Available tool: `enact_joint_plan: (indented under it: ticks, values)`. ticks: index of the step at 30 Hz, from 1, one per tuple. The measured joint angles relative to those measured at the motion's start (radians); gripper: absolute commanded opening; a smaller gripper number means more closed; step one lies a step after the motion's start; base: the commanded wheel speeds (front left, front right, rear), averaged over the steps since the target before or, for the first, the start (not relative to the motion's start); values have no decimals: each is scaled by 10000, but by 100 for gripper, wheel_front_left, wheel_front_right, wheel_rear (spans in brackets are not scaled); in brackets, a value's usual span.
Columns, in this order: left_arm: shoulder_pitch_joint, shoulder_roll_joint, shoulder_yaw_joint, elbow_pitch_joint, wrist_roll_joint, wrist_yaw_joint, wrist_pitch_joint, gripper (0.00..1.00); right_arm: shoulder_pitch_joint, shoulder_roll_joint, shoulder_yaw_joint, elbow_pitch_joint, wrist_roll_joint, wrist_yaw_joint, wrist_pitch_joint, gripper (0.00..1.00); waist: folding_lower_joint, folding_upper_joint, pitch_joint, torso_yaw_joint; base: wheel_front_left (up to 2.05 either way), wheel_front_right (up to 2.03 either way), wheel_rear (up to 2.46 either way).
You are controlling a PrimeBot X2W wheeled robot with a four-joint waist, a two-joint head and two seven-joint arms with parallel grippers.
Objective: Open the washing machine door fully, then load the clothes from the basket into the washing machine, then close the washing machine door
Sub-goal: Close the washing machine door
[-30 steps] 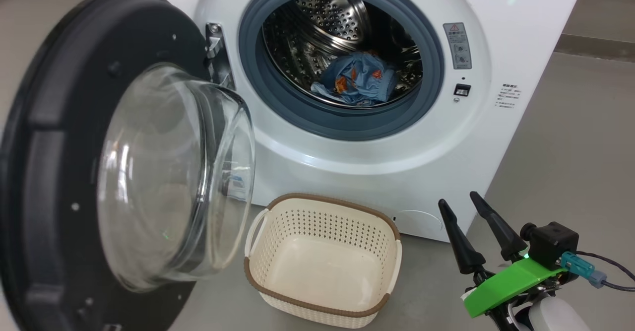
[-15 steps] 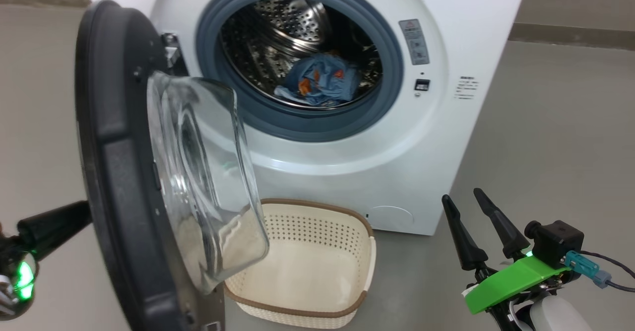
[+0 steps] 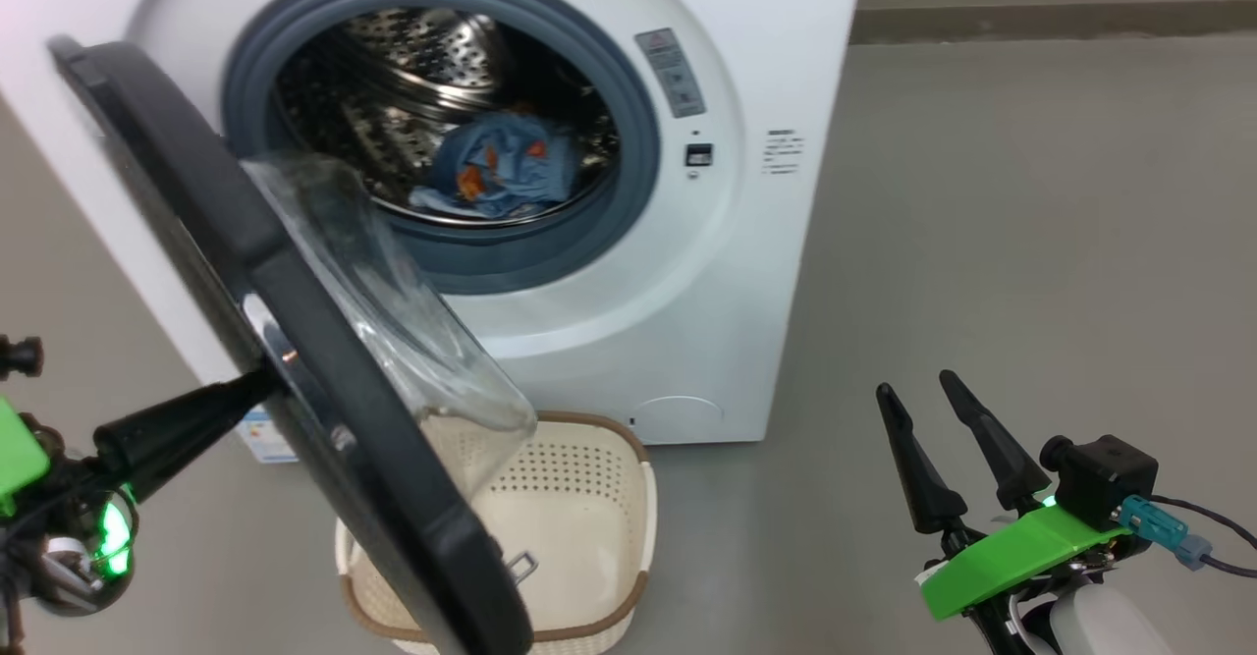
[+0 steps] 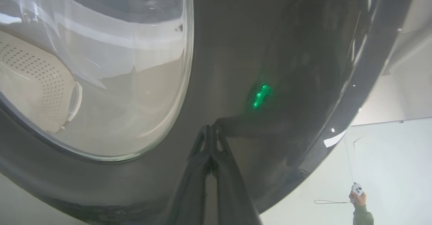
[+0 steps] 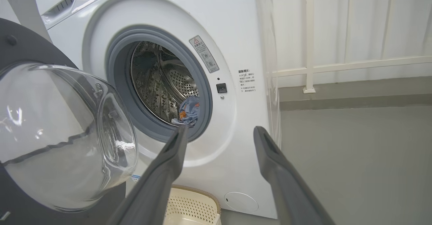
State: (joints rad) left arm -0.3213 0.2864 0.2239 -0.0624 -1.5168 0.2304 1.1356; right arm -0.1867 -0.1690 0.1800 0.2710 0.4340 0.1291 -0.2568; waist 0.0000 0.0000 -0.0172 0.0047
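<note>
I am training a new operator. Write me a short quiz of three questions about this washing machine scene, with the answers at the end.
1. True or false: the clothes lie inside the drum of the washing machine.
2. What do the closed tips of the left gripper rest against? A) the clothes B) the outer face of the washing machine door C) the drum
3. Fill the gap: the right gripper holds nothing and its jaws are ____.

Key: 1 true; 2 B; 3 open.
</note>
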Motion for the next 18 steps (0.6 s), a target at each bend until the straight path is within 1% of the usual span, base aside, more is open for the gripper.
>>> enact_joint_plan:
  ticks: [4,10,14,18]
  values:
    - [-4,-265,-8,4,23,-150,-320,0,0,-19,17,0,0,0,0,100,0,0,34,-446,0,0,0]
    - [-62,-594,-134,56,155,-180,-625,0,0,-84,29,0,0,0,0,100,-1,0,83,-948,0,0,0]
    - [-76,-673,-159,100,155,-332,-713,0,0,-107,25,0,0,0,0,100,0,0,91,-1081,0,0,0]
    - [-99,-708,-163,102,155,-433,-723,0,0,-109,17,2,0,0,0,100,0,0,84,-1019,0,0,0]
